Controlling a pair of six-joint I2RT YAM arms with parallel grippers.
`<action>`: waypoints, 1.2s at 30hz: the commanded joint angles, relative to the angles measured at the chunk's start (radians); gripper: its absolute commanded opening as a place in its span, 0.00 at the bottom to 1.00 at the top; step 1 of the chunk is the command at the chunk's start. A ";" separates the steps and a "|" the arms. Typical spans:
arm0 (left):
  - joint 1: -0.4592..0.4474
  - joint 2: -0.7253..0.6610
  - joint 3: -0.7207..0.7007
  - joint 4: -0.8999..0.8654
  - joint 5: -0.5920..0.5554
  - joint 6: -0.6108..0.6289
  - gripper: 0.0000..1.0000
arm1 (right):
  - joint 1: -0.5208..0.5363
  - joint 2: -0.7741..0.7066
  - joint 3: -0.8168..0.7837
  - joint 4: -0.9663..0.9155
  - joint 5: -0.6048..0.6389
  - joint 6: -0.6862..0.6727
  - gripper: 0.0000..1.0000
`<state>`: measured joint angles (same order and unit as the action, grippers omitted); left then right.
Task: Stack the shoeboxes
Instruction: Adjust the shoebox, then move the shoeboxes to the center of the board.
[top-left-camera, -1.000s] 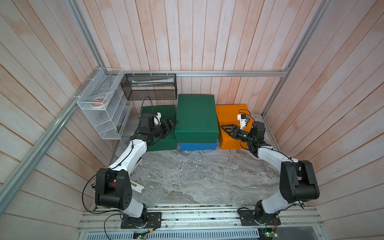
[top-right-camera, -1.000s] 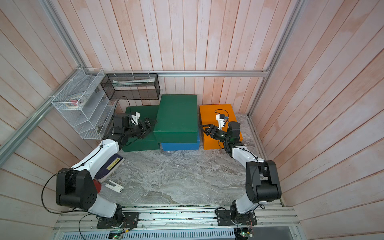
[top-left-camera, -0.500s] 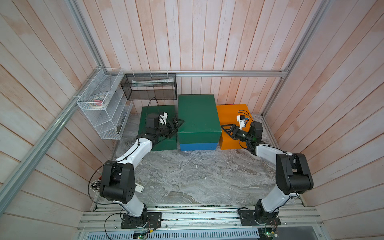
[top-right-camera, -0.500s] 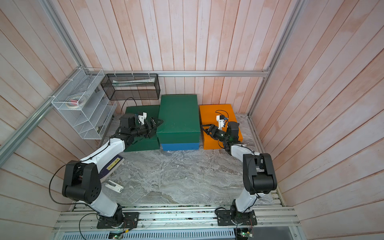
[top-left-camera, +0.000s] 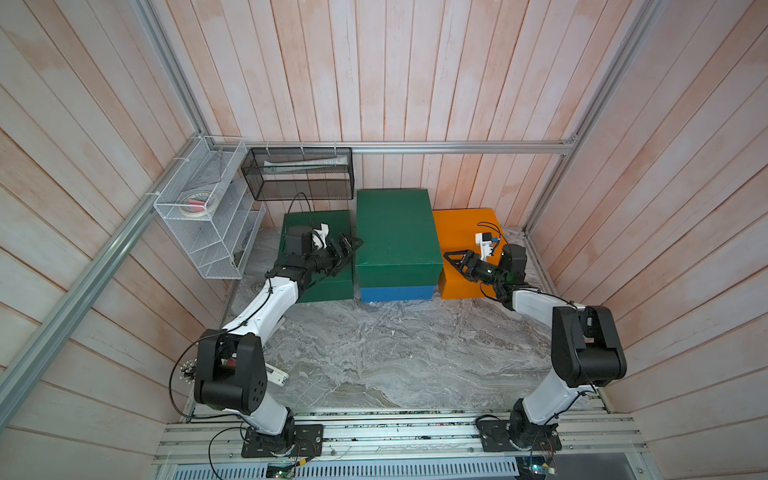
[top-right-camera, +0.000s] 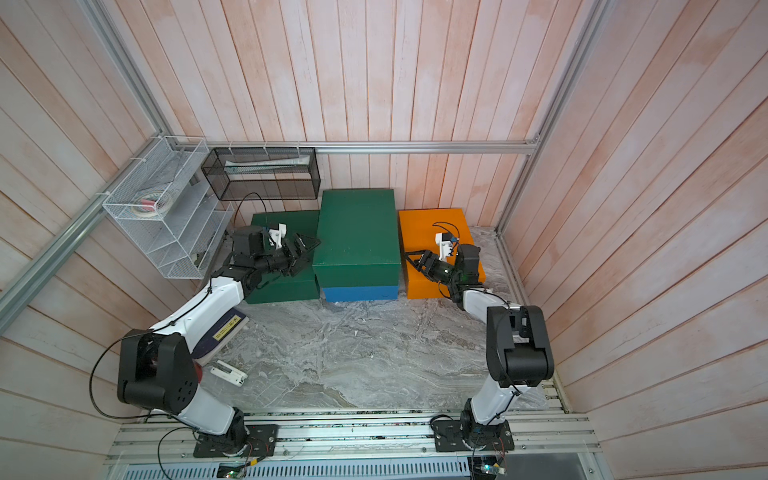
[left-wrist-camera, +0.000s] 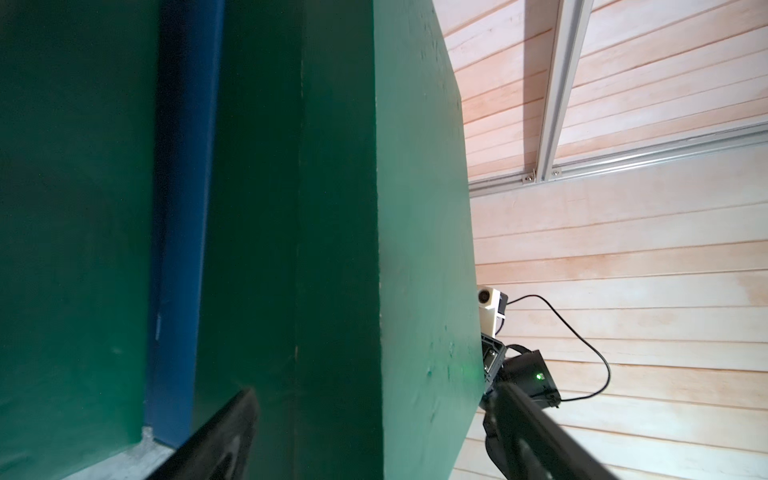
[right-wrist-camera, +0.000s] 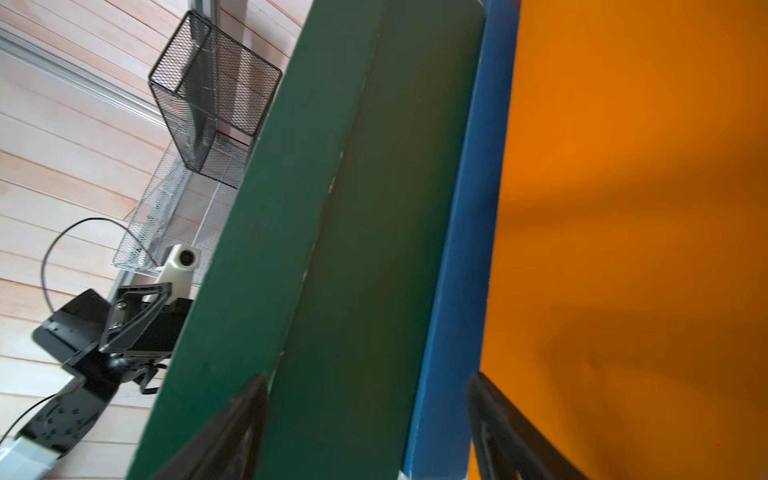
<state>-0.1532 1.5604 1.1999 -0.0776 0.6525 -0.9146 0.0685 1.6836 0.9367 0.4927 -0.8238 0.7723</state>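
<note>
While both arms flank the stack, grey marble-look tabletop (top-left-camera: 395, 353) has open room btwn boxes & arm bases. Matte dark green rectangular shoebox (top-left-camera: 395, 232) sits on blue shoebox (top-left-camera: 397, 293) at back wall, front edges approx flush. Second dark green shoebox (top-left-camera: 328, 291) sits just beside on left, orange shoebox (top-left-camera: 461, 224) just beside on right. Left gripper (top-left-camera: 351, 249) has jaws wide at the stack's left top edge. Right gripper (top-left-camera: 453, 262) has jaws wide over the orange lid, gripping nothing. Thin navy book (top-right-camera: 224, 332) w/ yellow label, text unreadable.

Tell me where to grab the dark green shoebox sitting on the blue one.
Squeeze the upper dark green matte shoebox by its long side walls, left tool from its left, right tool from its right. It looks too wide for one tool, and, raised on the blue matte shoebox, both walls stand exposed.
</note>
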 joint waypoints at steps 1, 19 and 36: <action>0.015 -0.075 -0.023 -0.098 -0.073 0.083 0.86 | -0.003 -0.076 -0.002 -0.171 0.088 -0.125 0.74; -0.003 -0.077 -0.189 -0.158 -0.130 0.079 0.09 | 0.084 -0.081 0.049 -0.388 0.248 -0.260 0.00; -0.051 0.153 -0.028 -0.116 -0.099 0.080 0.09 | 0.110 0.114 0.227 -0.485 0.311 -0.286 0.00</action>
<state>-0.1978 1.6997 1.1439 -0.2092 0.5457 -0.8452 0.1741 1.7744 1.1378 0.0570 -0.5472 0.5045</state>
